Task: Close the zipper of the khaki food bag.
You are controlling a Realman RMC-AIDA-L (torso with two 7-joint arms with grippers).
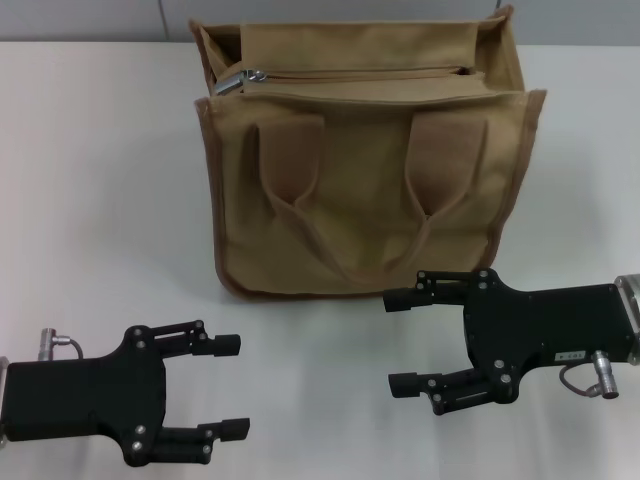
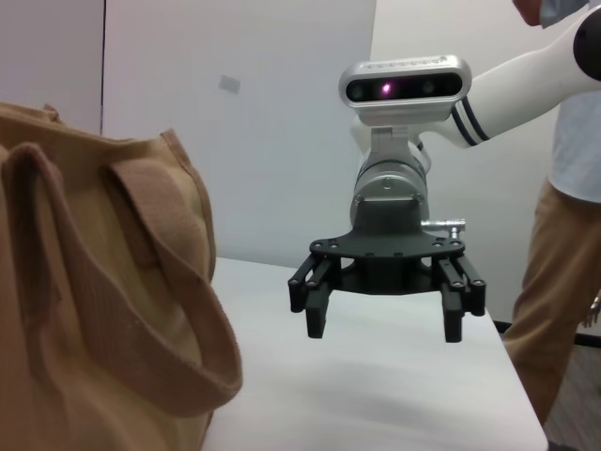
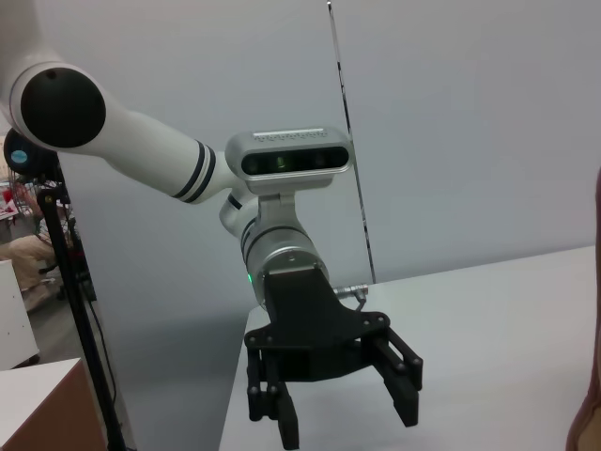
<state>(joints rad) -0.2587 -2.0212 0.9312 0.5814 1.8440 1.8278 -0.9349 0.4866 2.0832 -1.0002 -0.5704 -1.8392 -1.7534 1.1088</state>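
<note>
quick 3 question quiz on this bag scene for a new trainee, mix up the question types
1. True or false: the left gripper is clamped on the bag.
2. Multiple choice: the zipper pull tab sits at which end of the bag top, seen from the head camera? A) robot's left end B) middle C) robot's right end
3. Fill in: both grippers hang over the table, on the near side of the bag, with their fingers ____; the right gripper is the closer one to the bag.

Key: 1 false, it is open and clear of the bag. 2 A. 3 open.
</note>
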